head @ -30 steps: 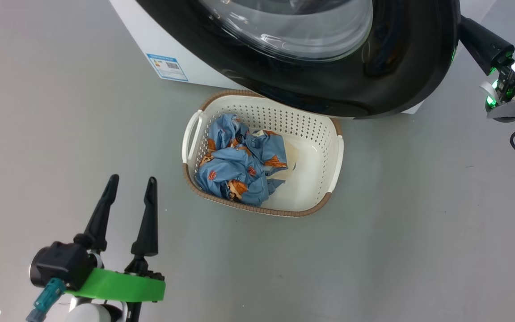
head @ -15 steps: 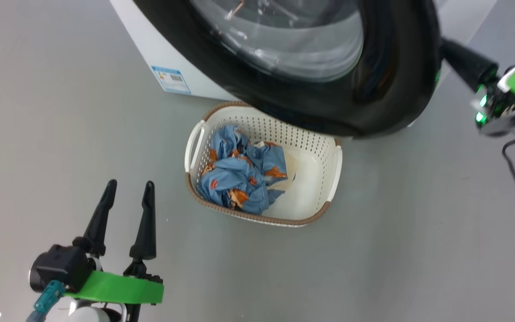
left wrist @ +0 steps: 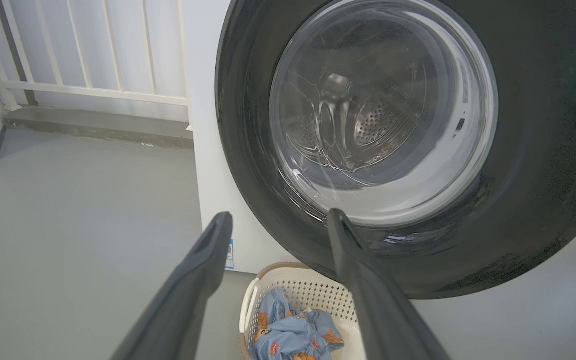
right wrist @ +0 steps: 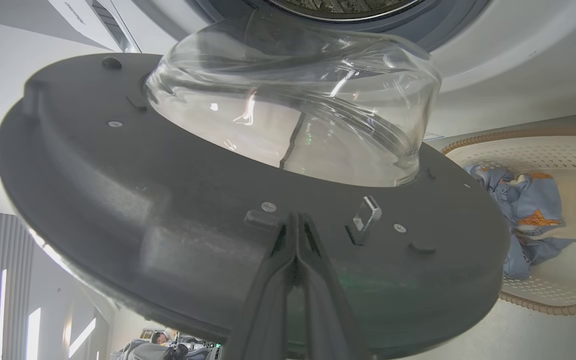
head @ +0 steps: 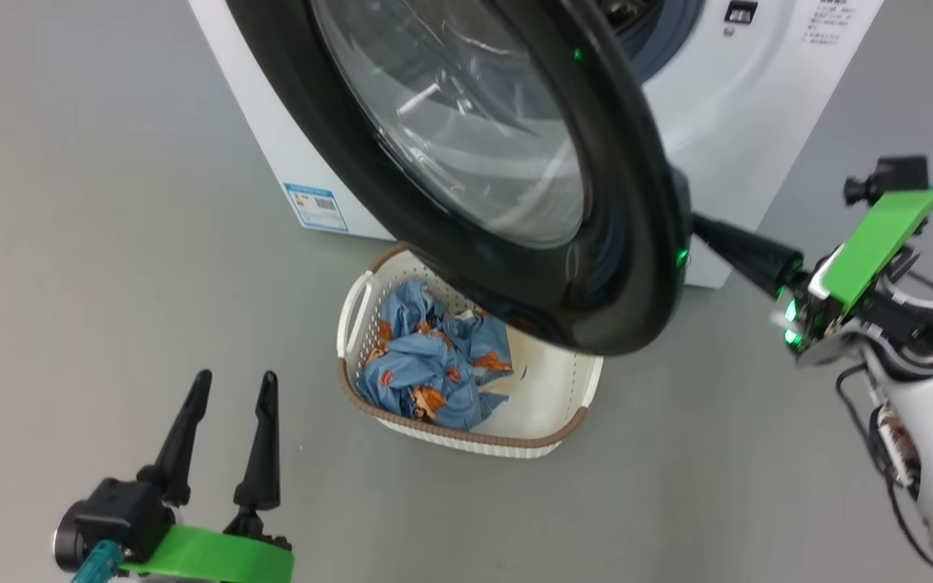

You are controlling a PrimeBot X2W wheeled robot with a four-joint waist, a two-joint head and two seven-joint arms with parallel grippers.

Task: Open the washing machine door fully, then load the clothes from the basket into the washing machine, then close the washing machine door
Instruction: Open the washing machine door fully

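I am facing one washing machine (head: 726, 121), and I am placing everything else by it. Its one washing machine door (head: 636, 243) is standing partly open, angled out from the machine's front, and the drum opening is showing behind it. The door's single glass bowl (head: 466, 146) is bulging from its inner side toward the machine.

I am reaching my right pincer (right wrist: 296, 220) in at the door's free edge, off the machine's front. Its two fingers are pressing together on nothing, with their tips at the door's inner face, just beside the one metal latch hook (right wrist: 368, 212).

I am holding my left pincer (head: 236, 377) over the floor (head: 110, 243), well out from the machine's front. Its two fingers are standing wide apart and gripping nothing.

One basket (head: 564, 421) is sitting on the floor just in front of the machine, partly under the door's lower rim. One bundle of clothes (head: 434, 372) is lying inside it, on my left side of the basket. One blue label (head: 317, 206) is showing low on the machine's white panel
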